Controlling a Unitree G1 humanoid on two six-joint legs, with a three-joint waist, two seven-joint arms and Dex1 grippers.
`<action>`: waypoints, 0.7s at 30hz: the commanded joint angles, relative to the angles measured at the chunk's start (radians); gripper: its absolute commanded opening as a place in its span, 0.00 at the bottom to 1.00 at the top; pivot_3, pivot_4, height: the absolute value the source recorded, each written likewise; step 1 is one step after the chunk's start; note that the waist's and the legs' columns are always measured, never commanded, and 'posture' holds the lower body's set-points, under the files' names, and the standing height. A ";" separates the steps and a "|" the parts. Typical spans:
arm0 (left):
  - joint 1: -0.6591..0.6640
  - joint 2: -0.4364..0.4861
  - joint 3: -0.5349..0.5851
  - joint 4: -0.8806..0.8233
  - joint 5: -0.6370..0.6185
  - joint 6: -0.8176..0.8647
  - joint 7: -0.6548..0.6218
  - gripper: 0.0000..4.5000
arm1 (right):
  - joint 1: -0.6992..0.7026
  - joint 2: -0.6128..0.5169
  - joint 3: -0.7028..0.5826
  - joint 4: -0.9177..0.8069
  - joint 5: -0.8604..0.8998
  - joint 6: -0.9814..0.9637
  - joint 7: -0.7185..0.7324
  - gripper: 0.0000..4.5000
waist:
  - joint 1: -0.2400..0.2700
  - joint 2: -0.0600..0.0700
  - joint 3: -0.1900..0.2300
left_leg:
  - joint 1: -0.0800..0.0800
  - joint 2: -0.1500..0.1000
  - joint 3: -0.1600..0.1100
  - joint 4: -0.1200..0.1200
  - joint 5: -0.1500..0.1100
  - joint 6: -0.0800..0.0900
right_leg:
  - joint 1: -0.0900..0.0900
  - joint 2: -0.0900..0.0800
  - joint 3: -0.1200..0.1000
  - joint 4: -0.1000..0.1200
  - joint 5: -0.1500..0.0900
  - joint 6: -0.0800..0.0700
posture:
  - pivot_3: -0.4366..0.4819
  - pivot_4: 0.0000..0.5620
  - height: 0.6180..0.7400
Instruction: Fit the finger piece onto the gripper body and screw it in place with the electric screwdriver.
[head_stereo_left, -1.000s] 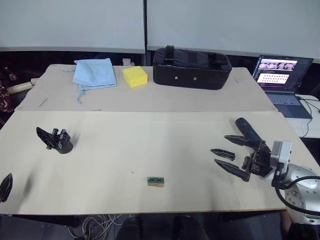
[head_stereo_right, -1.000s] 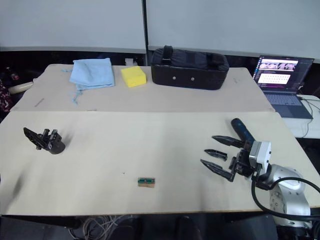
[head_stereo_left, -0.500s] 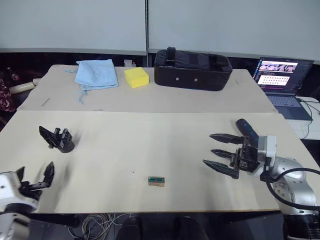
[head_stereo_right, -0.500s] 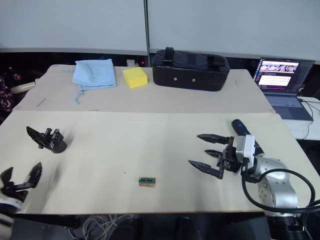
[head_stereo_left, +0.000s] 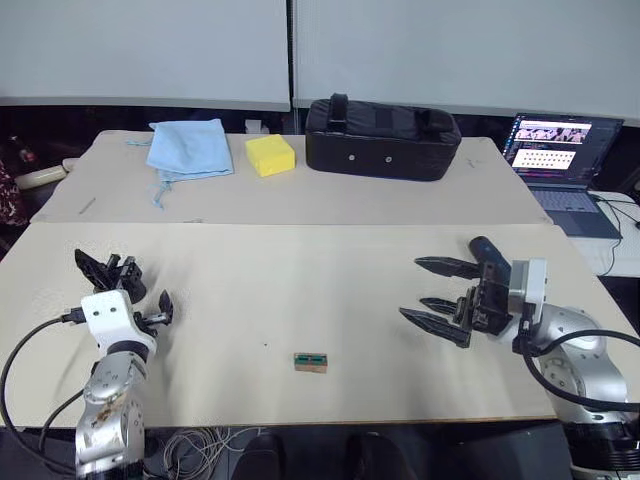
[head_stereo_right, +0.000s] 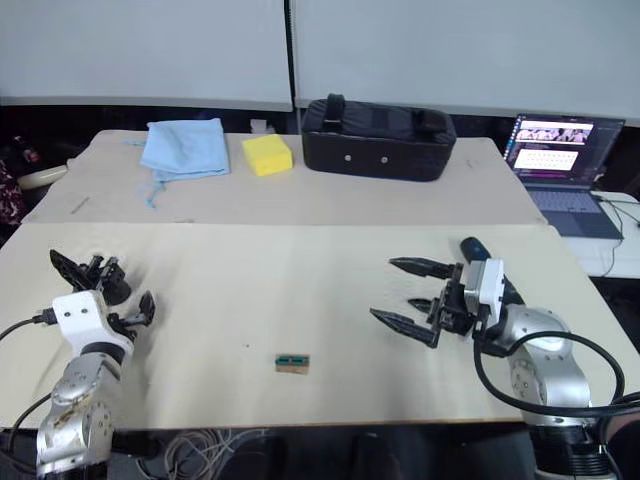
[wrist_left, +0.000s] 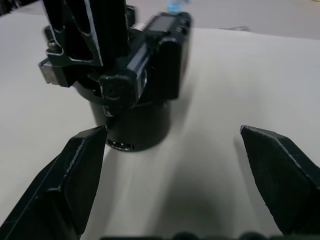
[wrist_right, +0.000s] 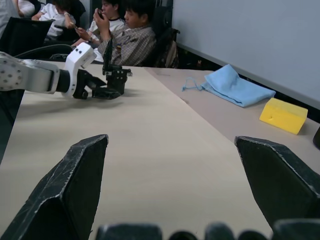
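Head view: the gripper body, a black blocky unit with brackets, sits at the beige worktop's left side, just beyond the spread left gripper. At the right, the finger piece lies between the spread right gripper's fingers, the electric screwdriver behind.

Right wrist view: seated people look at phones nearby.

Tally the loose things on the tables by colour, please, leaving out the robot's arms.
Black: 4 (gripper body, finger piece, screwdriver, bag)
Blue: 1 (cloth)
Yellow: 1 (block)
Brown-and-green: 1 (small box)
Grey: 1 (laptop)
Total: 8
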 joint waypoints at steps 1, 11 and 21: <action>-0.052 0.026 -0.004 0.071 0.048 -0.056 0.013 1.00 | 0.006 -0.009 -0.028 -0.048 -0.003 -0.006 -0.025 1.00 | 0.000 0.000 0.000 | 0.000 0.000 0.000 0.000 0.000 0.000 | 0.000 0.000 0.000 0.000 0.000 0.000 | 0.48 0.27 1.00; -0.183 0.051 0.002 0.311 0.061 -0.167 0.002 1.00 | 0.089 -0.019 -0.062 -0.110 -0.010 -0.011 -0.070 1.00 | 0.003 0.000 0.000 | 0.000 0.000 0.000 0.000 0.000 0.000 | 0.000 0.000 0.001 0.000 0.002 0.001 | 0.48 0.27 1.00; -0.173 0.077 0.021 0.383 -0.008 -0.273 -0.156 0.53 | 0.128 -0.027 -0.080 -0.130 -0.017 -0.016 -0.093 1.00 | 0.000 0.002 -0.001 | 0.001 0.000 0.001 0.000 0.000 0.000 | 0.000 0.000 0.003 -0.001 0.002 0.000 | 0.48 0.27 1.00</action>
